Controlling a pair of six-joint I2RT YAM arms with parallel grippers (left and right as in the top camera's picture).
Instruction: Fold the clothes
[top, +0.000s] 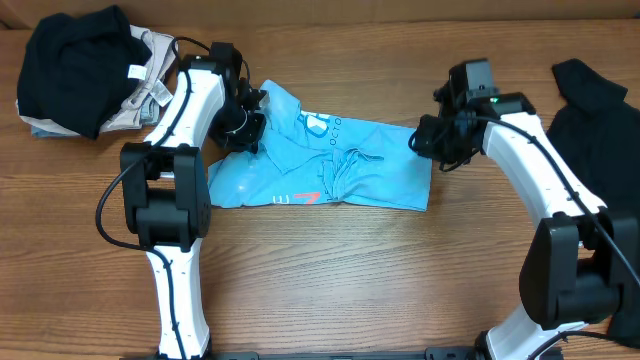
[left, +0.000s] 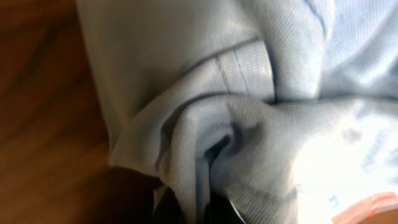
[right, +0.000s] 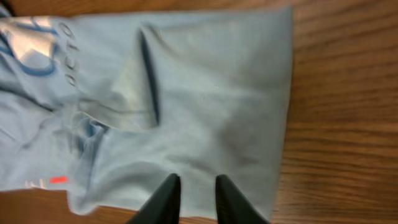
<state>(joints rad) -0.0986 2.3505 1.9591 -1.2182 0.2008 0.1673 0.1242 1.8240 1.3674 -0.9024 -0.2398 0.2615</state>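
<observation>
Light blue short-sleeved T-shirt (top: 330, 165), partly folded by my judgement, lies rumpled on the wooden bench (top: 330, 290). My left gripper (top: 243, 125) sits in its far-left corner, closed on the cloth. The right gripper (top: 432, 143), at its right edge, is narrowly parted and empty. The black, beige and grey pile (top: 80, 60) to its left is folded, and the black garment (top: 590, 110) to its right lies unfolded.

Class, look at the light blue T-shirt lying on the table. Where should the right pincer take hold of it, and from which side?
Grip the light blue T-shirt at its far right corner, coming from the right. That edge lies straight and flat on the table, so a finger can probably slide under; the middle is wrinkled. The open right pincer hovers nearby.
</observation>
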